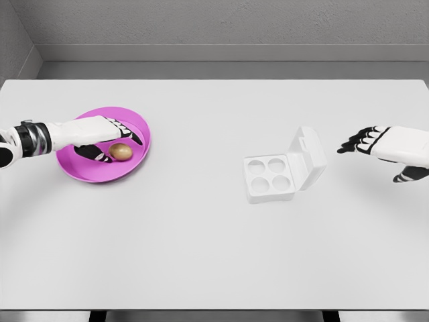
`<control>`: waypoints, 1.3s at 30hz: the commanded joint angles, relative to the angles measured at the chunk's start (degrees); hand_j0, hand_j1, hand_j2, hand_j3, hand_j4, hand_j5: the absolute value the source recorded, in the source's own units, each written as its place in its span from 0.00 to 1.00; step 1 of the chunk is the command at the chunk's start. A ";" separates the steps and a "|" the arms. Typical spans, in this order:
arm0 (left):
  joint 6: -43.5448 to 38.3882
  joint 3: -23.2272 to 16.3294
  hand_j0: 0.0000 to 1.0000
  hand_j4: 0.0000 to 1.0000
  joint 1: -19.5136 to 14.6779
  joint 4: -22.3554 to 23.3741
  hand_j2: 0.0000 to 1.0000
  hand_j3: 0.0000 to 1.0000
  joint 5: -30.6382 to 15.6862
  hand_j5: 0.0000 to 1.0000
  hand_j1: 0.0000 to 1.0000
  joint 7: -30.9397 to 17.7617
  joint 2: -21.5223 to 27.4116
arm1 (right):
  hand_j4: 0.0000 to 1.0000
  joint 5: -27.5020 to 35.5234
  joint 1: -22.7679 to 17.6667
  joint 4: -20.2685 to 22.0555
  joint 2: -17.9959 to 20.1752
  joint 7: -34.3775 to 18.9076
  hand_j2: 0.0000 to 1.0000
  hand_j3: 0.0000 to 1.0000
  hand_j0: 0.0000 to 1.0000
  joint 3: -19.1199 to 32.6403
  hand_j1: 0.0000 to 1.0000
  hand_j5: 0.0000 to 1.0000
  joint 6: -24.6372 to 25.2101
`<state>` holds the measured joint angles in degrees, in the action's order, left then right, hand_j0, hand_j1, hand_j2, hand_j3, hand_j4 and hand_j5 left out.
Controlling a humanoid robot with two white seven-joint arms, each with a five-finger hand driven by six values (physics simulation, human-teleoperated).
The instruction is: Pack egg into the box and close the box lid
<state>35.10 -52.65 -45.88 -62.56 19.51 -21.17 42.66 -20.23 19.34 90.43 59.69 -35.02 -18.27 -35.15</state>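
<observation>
Egg [120,151], brown and single, lies inside the pink bowl [80,169], slightly toward the side of the bowl that faces the egg box [269,179]. Left robot hand [106,139] reaches over the bowl with its fingers spread around the egg, thumb below and the other fingers above; whether any fingertip touches the shell cannot be told, and the egg appears to rest on the bowl floor. Judged step: the grasp of the egg, not yet closed. Next move, as a judgement, calls for a gentle closing of the fingers round the shell, a lift clear of the bowl rim, and a carry across the bare white tabletop [201,255] toward the box.

Egg box, white, stands well apart from the bowl, with four round cups, all of them empty. Its lid [307,159] stands open, hinged on the side of the box away from the bowl and tilted back. Right robot hand [367,141] hovers beyond the lid, on the far side of the box from the bowl, fingers loosely extended toward it and holding nothing; it seems placed to close the lid once the egg sits in a cup.
</observation>
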 commanded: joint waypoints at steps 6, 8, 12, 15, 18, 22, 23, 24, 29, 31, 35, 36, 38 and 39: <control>-0.10 -0.26 0.78 0.78 0.00 -2.30 0.78 0.78 -0.44 0.78 0.78 -0.01 0.94 | 1.00 0.28 0.09 0.01 0.07 0.02 1.00 1.00 1.00 -0.10 1.00 1.00 0.15; -0.10 -0.26 0.77 0.77 0.00 -2.30 0.77 0.77 -0.35 0.77 0.77 -0.01 0.94 | 1.00 0.28 0.00 0.01 0.07 0.02 1.00 1.00 1.00 -0.10 1.00 1.00 0.15; -0.10 -0.26 0.76 0.76 0.00 -1.95 0.76 0.76 0.00 0.76 0.76 -0.18 0.67 | 1.00 0.28 0.09 0.01 0.16 0.02 1.00 1.00 1.00 -0.10 1.00 1.00 0.15; -0.10 -0.26 0.76 0.76 0.00 -1.77 0.76 0.76 -0.17 0.76 0.76 -2.38 0.24 | 1.00 0.46 0.18 0.01 0.07 0.02 1.00 1.00 1.00 0.16 1.00 1.00 0.15; -0.10 -0.26 0.76 0.76 0.00 -1.68 0.76 0.76 -0.17 0.76 0.76 -2.38 0.24 | 1.00 0.63 0.26 -0.08 0.60 0.02 1.00 1.00 1.00 0.08 1.00 1.00 0.15; -0.10 -0.26 0.76 0.76 -0.18 -0.28 0.76 0.76 -0.09 0.76 0.76 -2.47 0.06 | 1.00 0.63 0.53 -0.08 0.60 0.02 1.00 1.00 1.00 0.25 1.00 1.00 0.15; -0.10 -0.26 0.76 0.76 -0.18 -0.28 0.76 0.76 -0.09 0.76 0.76 -2.47 0.06 | 1.00 0.63 0.44 -0.17 0.60 0.02 1.00 1.00 1.00 0.16 1.00 1.00 0.15; -0.10 -0.26 0.76 0.76 -0.18 -0.28 0.76 0.76 -0.09 0.76 0.76 -2.47 0.06 | 1.00 0.63 0.35 -0.08 0.51 0.02 1.00 1.00 1.00 0.16 1.00 1.00 0.15; -0.10 -0.26 0.74 0.74 -0.18 -0.28 0.74 0.74 -0.09 0.74 0.74 -2.47 -0.03 | 1.00 0.72 0.26 -0.08 0.60 0.02 1.00 1.00 1.00 -0.01 1.00 1.00 0.15; -0.10 -0.26 0.72 0.72 -0.18 -0.28 0.72 0.72 -0.09 0.72 0.72 -2.47 -0.03 | 1.00 0.63 0.26 -0.08 0.60 0.02 1.00 1.00 1.00 -0.01 1.00 1.00 0.15; -0.10 -0.26 0.70 0.70 -0.18 -0.28 0.70 0.70 0.00 0.70 0.70 -2.56 -0.03 | 1.00 0.63 0.26 -0.08 0.60 0.02 1.00 1.00 1.00 -0.01 1.00 1.00 0.15; -0.10 -0.26 0.70 0.70 -0.18 -0.28 0.70 0.70 0.00 0.70 0.70 -2.47 -0.03 | 1.00 0.63 0.26 -0.08 0.60 0.02 1.00 1.00 1.00 -0.01 1.00 1.00 0.15; -0.10 -0.26 0.70 0.70 -0.17 -0.28 0.70 0.70 -0.09 0.70 0.70 -2.47 -0.03 | 1.00 0.63 0.26 -0.08 0.51 0.02 1.00 1.00 1.00 -0.01 1.00 1.00 0.15; -0.10 -0.26 0.70 0.70 -0.18 -0.28 0.70 0.70 0.00 0.70 0.70 -2.47 -0.03 | 1.00 0.63 0.26 -0.08 0.51 0.02 1.00 1.00 1.00 -0.01 1.00 1.00 0.15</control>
<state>35.00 -52.90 -45.97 -62.84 19.61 -23.57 42.61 -19.88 19.60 90.34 60.16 -35.02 -18.29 -35.15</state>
